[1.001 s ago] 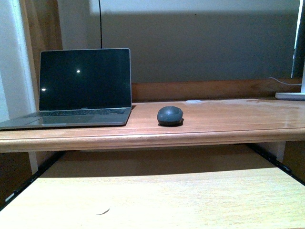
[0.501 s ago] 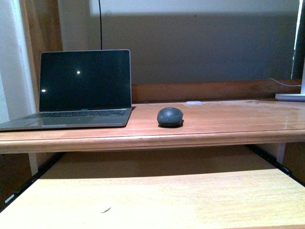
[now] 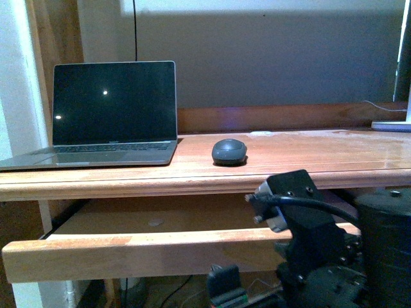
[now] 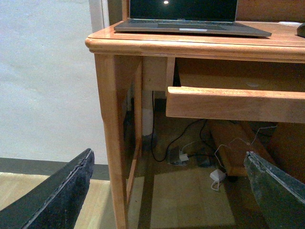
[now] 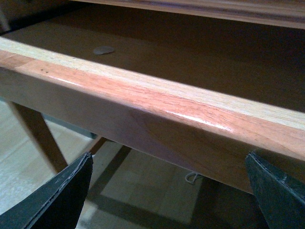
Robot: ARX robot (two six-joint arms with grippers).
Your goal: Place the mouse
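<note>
The view has dropped lower than a moment ago, and the right arm (image 3: 302, 224) now shows at lower right. The mouse (image 3: 229, 152) sits unmoved on the counter (image 3: 308, 154), right of the laptop (image 3: 112, 115). Both grippers' fingers are spread wide, empty; the pull-out tray (image 5: 157, 102) lies just ahead. The right arm is likely pushing the tray in.
</note>
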